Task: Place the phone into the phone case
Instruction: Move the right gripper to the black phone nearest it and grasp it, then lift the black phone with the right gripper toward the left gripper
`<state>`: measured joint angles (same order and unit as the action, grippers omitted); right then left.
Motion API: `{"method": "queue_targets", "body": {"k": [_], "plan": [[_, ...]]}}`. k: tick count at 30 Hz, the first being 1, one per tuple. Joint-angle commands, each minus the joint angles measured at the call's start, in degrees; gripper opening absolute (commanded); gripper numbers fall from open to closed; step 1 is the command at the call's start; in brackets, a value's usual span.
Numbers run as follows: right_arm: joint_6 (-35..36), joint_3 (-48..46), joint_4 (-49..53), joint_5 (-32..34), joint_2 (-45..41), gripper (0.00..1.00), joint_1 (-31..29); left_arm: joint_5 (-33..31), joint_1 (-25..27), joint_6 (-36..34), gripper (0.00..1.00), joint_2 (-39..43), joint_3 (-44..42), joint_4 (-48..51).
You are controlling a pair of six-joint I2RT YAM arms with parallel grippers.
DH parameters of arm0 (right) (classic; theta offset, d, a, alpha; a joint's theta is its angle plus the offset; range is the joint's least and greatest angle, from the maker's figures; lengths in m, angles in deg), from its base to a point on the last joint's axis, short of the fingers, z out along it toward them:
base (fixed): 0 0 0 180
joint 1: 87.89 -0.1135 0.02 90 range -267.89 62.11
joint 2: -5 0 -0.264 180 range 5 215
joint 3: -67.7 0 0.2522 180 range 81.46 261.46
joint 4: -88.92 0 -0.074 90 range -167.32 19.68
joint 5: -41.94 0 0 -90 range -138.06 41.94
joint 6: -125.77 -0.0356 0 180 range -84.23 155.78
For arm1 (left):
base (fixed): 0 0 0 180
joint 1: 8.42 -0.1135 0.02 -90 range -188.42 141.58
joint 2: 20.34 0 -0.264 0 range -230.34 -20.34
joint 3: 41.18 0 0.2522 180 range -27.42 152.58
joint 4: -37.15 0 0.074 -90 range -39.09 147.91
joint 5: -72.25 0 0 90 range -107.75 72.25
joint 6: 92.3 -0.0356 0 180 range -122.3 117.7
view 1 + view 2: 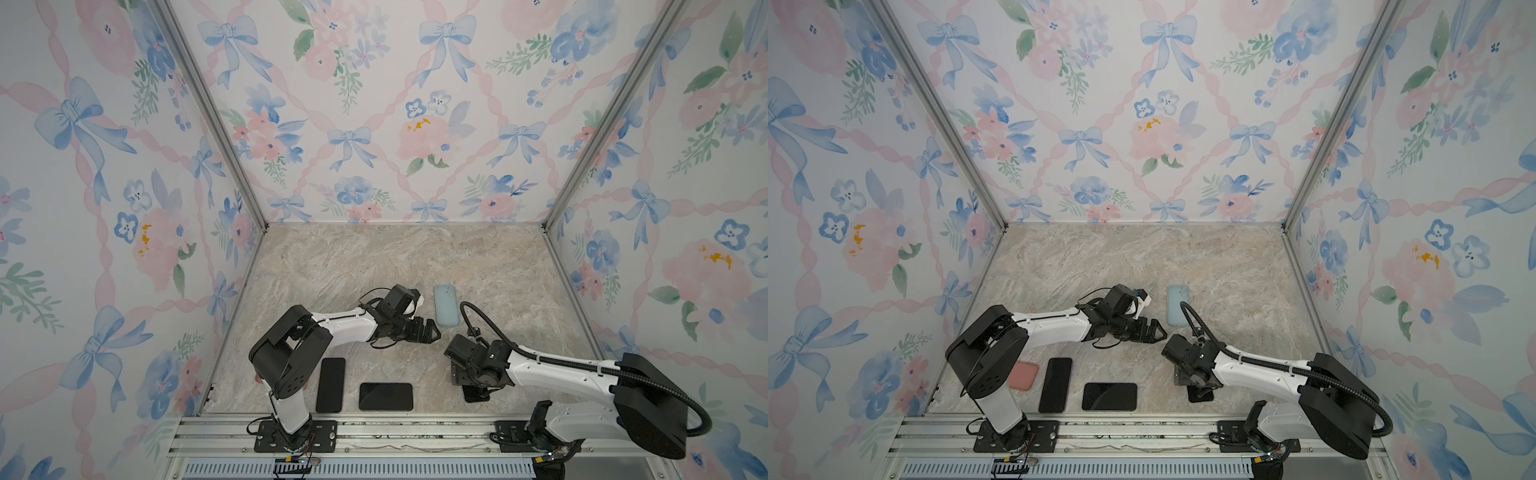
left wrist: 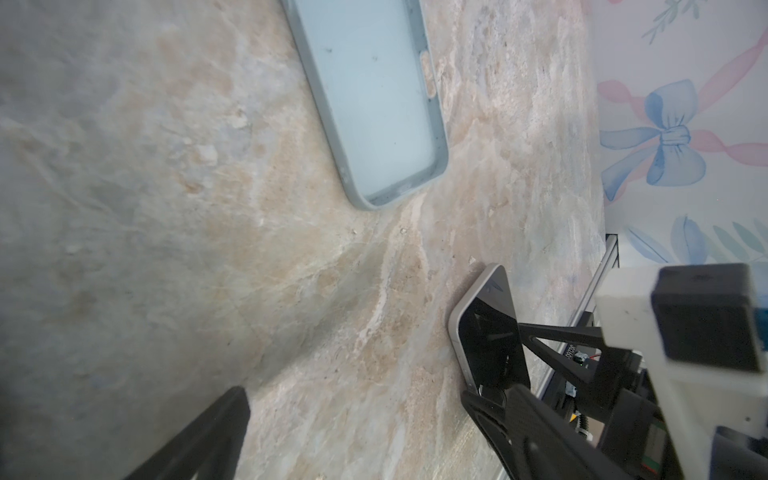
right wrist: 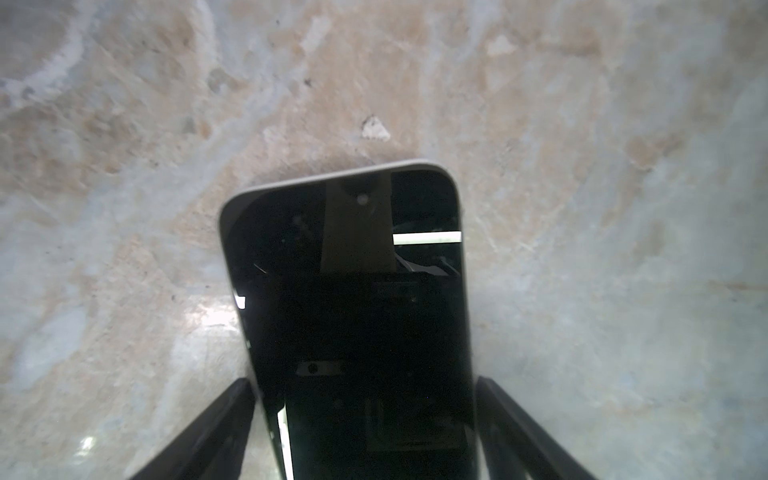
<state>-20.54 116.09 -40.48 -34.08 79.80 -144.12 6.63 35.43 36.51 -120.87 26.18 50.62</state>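
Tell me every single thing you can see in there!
phone case: one, light blue, empty, lying flat mid-table beyond both grippers
phones: three, black; two free near the front edge, one lengthwise and one crosswise; the third phone lies under the right gripper
pink flat piece: one, maybe another case, front left beside the left arm's base
table: one, beige-grey marble pattern
walls: three, flowers and bows in pink and blue
rail: one, silver, along the front
left gripper: black, open, empty, near the phone case
right gripper: black, fingers against the third phone's long edges
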Motion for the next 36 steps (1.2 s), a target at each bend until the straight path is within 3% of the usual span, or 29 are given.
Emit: {"method": "queue_targets", "body": {"k": [1, 13, 24, 36], "plan": [[-1.46, -1.31, 3.38, -1.4, 0.86, 0.86, -1.84, 1.28, 0.24, -0.82, 0.98, -1.33, 1.67, -0.29], [0.24, -1.9, -1.64, -1.61, 3.24, 0.68, -2.57, 2.75, -0.25, 0.18, 0.94, -2.14, 1.94, -0.93], [10.91, -2.25, -15.51, 1.23, -0.02, 0.52, -1.13, 10.03, -2.68, 0.99, 0.88, -2.06, 0.92, -5.15], [15.88, -8.75, -27.32, 0.7, -6.92, 0.45, 3.02, 17.98, -4.29, 4.03, 0.77, -7.06, -0.71, -13.24]]}}
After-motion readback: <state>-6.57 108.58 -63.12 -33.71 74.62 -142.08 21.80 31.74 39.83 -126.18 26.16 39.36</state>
